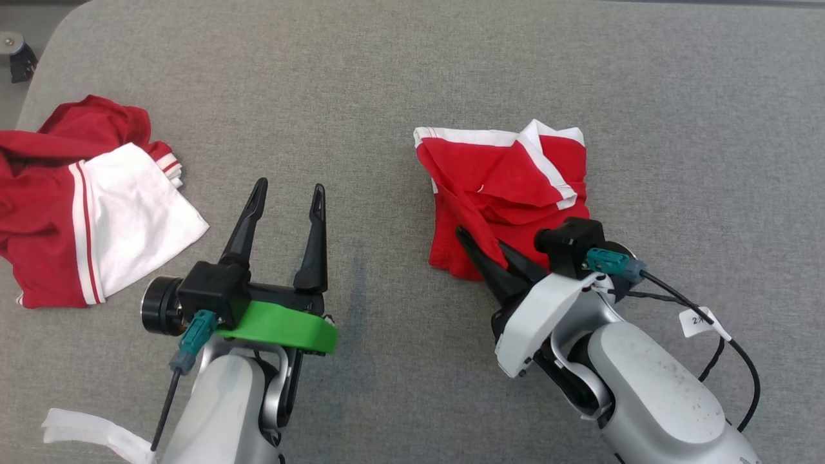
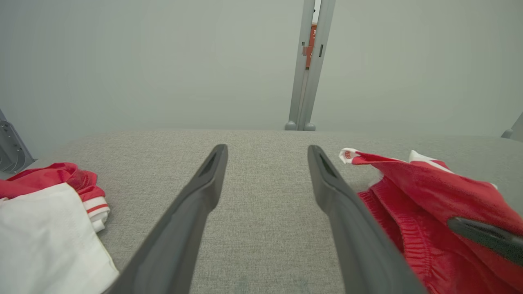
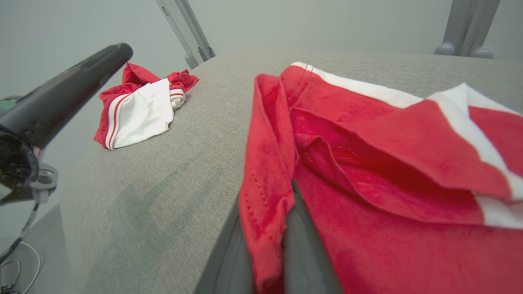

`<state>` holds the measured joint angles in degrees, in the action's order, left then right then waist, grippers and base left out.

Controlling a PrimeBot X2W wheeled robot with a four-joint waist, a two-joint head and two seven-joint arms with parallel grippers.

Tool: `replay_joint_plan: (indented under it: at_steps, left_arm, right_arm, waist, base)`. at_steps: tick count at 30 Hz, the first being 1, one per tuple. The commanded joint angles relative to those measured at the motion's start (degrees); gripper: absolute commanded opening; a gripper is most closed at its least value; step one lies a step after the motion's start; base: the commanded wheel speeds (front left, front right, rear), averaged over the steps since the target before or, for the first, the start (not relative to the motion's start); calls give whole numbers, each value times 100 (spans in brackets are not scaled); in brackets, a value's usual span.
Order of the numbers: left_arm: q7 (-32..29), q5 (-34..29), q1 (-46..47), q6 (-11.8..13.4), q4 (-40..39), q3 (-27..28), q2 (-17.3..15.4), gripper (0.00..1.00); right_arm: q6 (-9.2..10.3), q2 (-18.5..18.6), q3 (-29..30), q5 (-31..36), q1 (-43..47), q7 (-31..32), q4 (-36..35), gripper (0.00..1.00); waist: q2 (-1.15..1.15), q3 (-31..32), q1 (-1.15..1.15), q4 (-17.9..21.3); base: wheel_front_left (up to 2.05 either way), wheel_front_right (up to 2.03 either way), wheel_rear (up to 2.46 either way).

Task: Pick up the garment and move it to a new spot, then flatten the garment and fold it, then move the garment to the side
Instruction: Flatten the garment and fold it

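- Head view: a grey fabric-covered desk [image 1: 387, 77], with two robot hands reaching in from the bottom edge.
- The right hand [image 1: 482, 252] is pinched shut on the near edge of a red garment [image 1: 515, 187] with white trim. The garment lies loosely folded, directly ahead of the hand's fingers.
- The left hand [image 1: 289, 190] is spread wide and holds nothing, well to the right hand's left.
- A second garment [image 1: 97, 212], red and white, lies crumpled off the left hand's left side.
- The fold still looks loose, so this is probably still the folding. Next, the right hand must tidy the bundle without spilling its layers.
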<state>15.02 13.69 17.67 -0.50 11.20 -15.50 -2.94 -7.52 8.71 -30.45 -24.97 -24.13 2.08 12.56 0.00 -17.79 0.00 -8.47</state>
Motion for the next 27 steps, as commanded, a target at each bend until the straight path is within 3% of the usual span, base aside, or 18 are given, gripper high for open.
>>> replay_joint_plan:
  at_steps: [1, 3, 8, 11, 21, 27]
  left_arm:
    - [20, 23, 29, 29, -21, -6, -3, 100]
    - [20, 30, 33, 42, -19, -9, -3, 100]
    - [20, -4, 13, 64, -10, 1, -1, 100]
    - [20, -31, -2, 79, 4, 32, -3, 100]
    - [20, -158, -191, 152, -76, 217, -123, 100]
    - [20, -200, -325, 192, -139, 304, -199, 100]
  right_arm:
    - [6, -2, -59, -24, -87, -97, 62, 15]
    - [5, 0, -110, -16, -148, -275, 117, 100]
    - [6, 126, -155, 147, -162, -990, -63, 100]
    - [6, 231, 106, 310, -31, -1386, -298, 100]
    - [6, 195, 2337, 927, 1055, -1650, -1193, 100]
    - [6, 18, 3180, 1121, 1693, -1478, -1502, 100]
  waist:
    - [0, -16, 0, -5]
    - [0, -25, 0, 5]
    - [0, 2, 0, 67]
    - [0, 36, 0, 117]
    - [0, 155, 0, 368]
    - [0, 231, 0, 483]
  base:
    - [0, 0, 0]
    - [0, 0, 0]
    - [0, 0, 0]
    - [0, 0, 0]
    - [0, 0, 0]
    - [0, 0, 0]
